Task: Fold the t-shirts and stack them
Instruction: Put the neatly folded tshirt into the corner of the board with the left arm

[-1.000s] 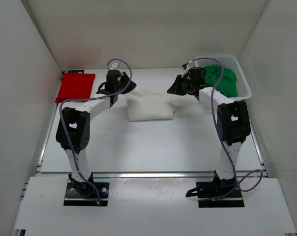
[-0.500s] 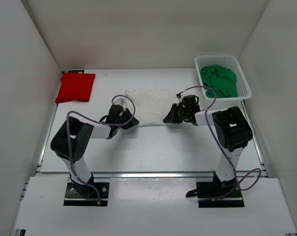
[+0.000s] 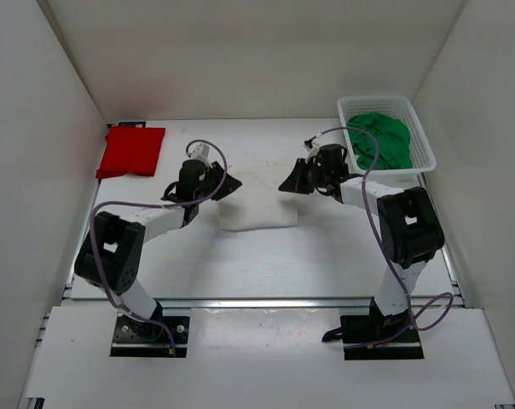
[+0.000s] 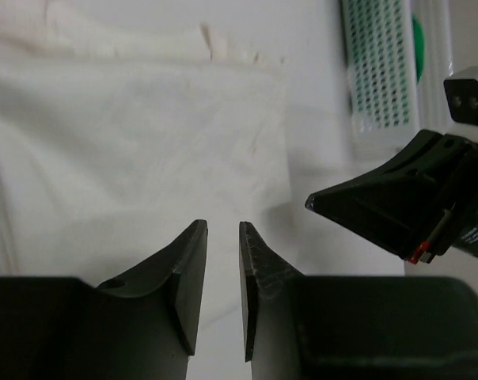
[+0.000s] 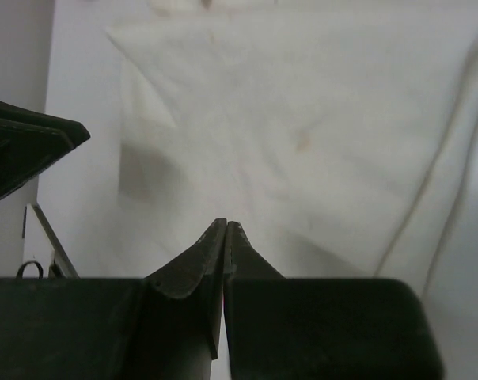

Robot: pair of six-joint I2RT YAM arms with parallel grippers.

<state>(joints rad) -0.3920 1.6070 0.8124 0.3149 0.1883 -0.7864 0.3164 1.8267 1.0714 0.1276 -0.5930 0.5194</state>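
The white t-shirt (image 3: 257,204) lies folded flat mid-table. It fills the left wrist view (image 4: 144,134) and the right wrist view (image 5: 302,119). My left gripper (image 3: 229,183) hovers at its left far corner, jaws a little apart and empty (image 4: 223,226). My right gripper (image 3: 285,182) hovers at its right far corner, jaws shut with nothing showing between them (image 5: 225,223). The red t-shirt (image 3: 131,152) lies folded at the far left. The green t-shirt (image 3: 381,139) is bunched in the basket.
A white mesh basket (image 3: 426,145) stands at the far right and its wall shows in the left wrist view (image 4: 381,71). White walls enclose the table on three sides. A metal rail (image 3: 266,302) runs along the near edge.
Both grippers went from the shirt's far edge to its near edge, then back up to its far corners. The white shirt now lies nearer to the arms.
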